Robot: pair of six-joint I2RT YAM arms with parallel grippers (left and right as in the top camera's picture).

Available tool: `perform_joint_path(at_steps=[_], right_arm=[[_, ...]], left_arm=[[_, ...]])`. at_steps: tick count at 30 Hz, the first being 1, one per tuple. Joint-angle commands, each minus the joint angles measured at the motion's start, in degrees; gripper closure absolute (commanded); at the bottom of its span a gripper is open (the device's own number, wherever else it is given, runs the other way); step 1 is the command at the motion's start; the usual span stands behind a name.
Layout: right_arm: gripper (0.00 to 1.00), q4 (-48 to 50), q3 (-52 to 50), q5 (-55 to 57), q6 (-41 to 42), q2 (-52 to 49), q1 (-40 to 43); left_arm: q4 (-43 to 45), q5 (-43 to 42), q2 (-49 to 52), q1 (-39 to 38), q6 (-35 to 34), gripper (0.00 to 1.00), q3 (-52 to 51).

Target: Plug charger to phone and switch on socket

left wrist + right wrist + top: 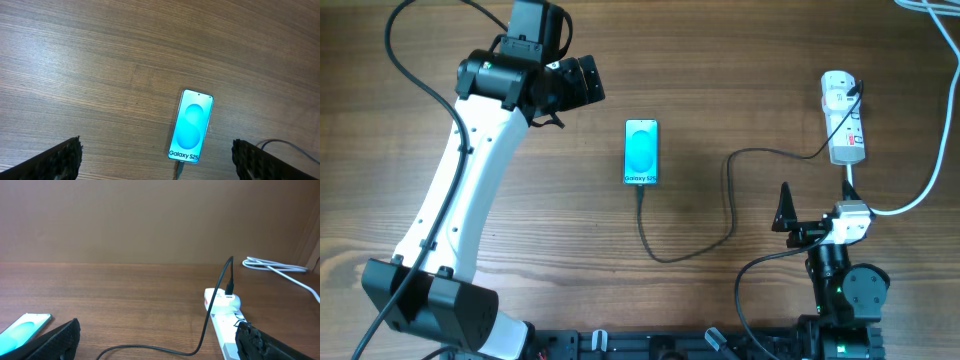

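The phone [641, 152] lies flat mid-table with its cyan screen up; it also shows in the left wrist view [191, 126] and at the left edge of the right wrist view [22, 330]. The charger cable [728, 195] runs from the phone's lower short edge, where its tip [179, 169] meets the frame, loops right and ends in a black plug [857, 92] seated in the white socket [843, 130] [225, 311]. My left gripper [584, 82] [157, 162] is open and empty, up and left of the phone. My right gripper [817, 208] [160, 345] is open and empty, just below the socket.
The socket's thick white cord [930, 195] [280, 269] curves along the right side and off the far right corner. The robot bases and their black cables [760, 300] stand along the front edge. The table is brown wood.
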State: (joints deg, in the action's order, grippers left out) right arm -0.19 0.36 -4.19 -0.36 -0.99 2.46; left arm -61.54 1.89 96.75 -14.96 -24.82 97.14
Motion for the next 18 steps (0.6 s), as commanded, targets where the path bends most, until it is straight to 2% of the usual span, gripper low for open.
perform_joint_path(at_steps=[1,11,18], right_arm=[[0.00,0.2,-0.1,0.7,-1.0,0.7,0.1],[0.00,0.2,-0.1,0.7,-1.0,0.7,0.1],[0.00,0.2,-0.1,0.7,-1.0,0.7,0.1]], left_arm=[[-0.1,0.8,0.0,0.1,-1.0,0.00,0.4],[-4.6,0.6,-1.1,-1.1,-0.9,0.00,0.1],[-2.9,1.6,-4.4,-3.1,-1.0,0.00,-5.0]])
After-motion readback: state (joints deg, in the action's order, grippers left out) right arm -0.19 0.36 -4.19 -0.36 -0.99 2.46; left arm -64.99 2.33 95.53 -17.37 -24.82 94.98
